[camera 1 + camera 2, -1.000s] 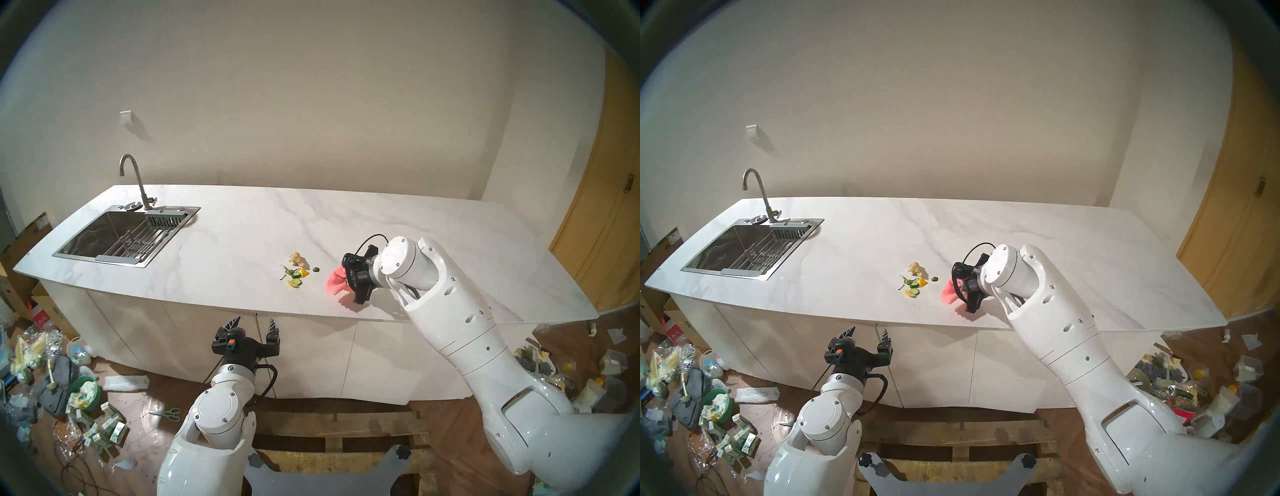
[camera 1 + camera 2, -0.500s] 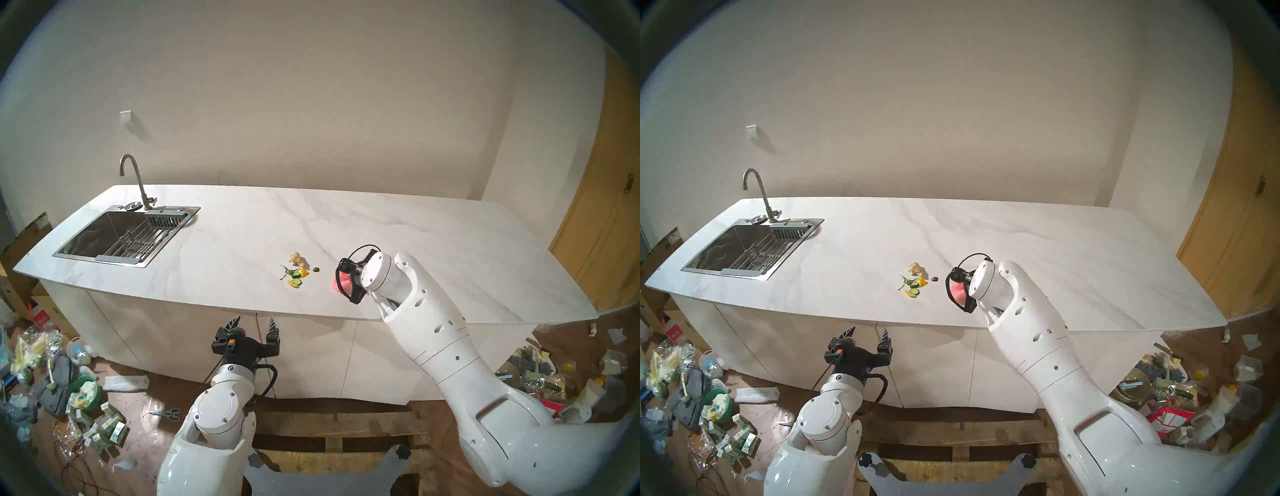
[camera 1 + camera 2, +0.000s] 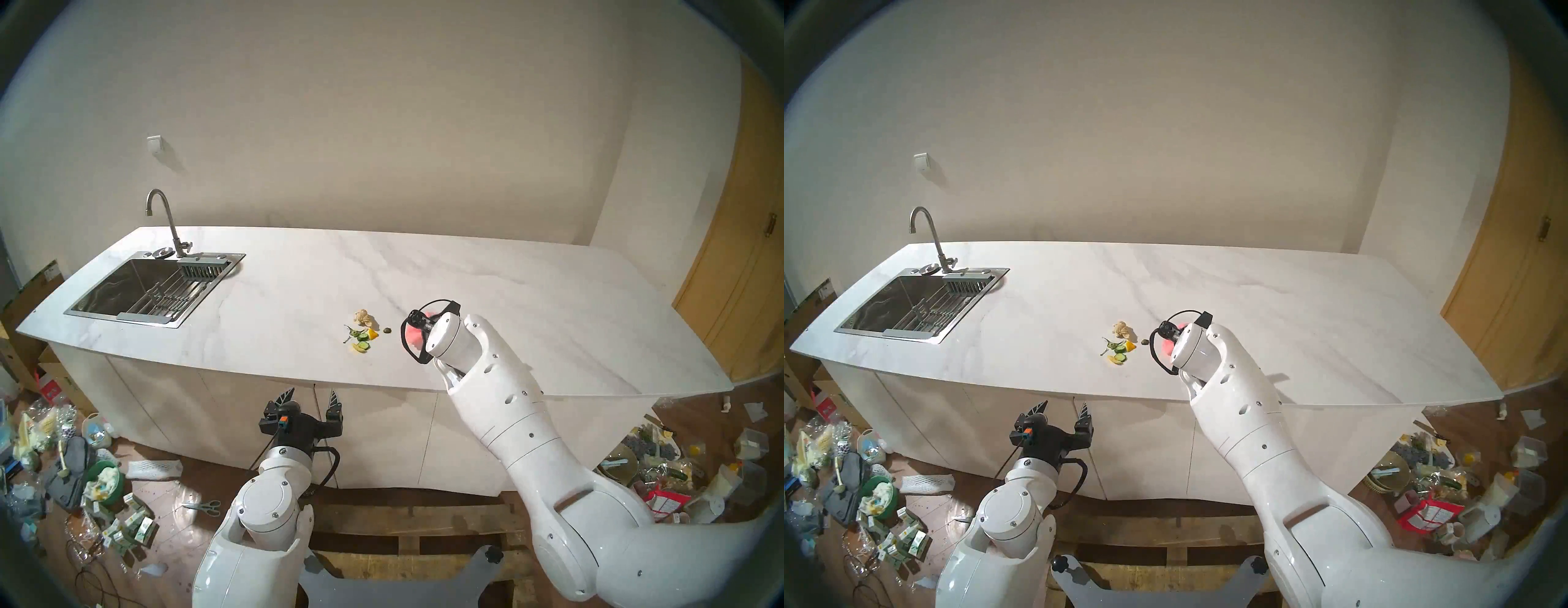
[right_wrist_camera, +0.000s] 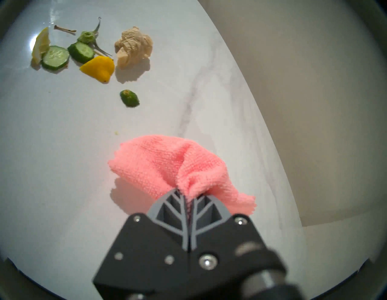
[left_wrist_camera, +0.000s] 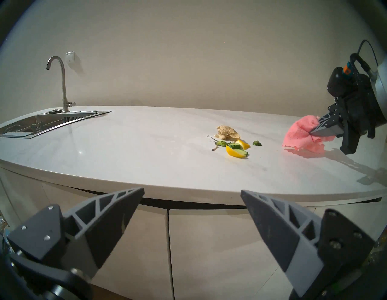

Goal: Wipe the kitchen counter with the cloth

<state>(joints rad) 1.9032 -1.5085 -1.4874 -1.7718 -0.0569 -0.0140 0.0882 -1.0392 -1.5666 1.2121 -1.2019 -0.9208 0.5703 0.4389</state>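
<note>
Cloth (image 4: 167, 165): salmon-pink terry rag, nubbly weave, bunched into soft folds, frayed edge. One gathered corner pinched in right claw (image 4: 189, 193), clenched tight; rest droops onto the white veined worktop (image 4: 62, 146). Just beyond: green scrap (image 4: 129, 98), cucumber slices (image 4: 55, 57), beige wad (image 4: 134, 47). Left claw (image 5: 191, 193) spread wide, off the worktop's front edge.

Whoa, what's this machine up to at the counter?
It's set to wipe the kitchen counter. Its right pincer is shut on a pink cloth, whose lower edge seems to brush the counter, near some food scraps and a beige wad. The left pincer hangs open, empty, in front of the cabinets.
</note>
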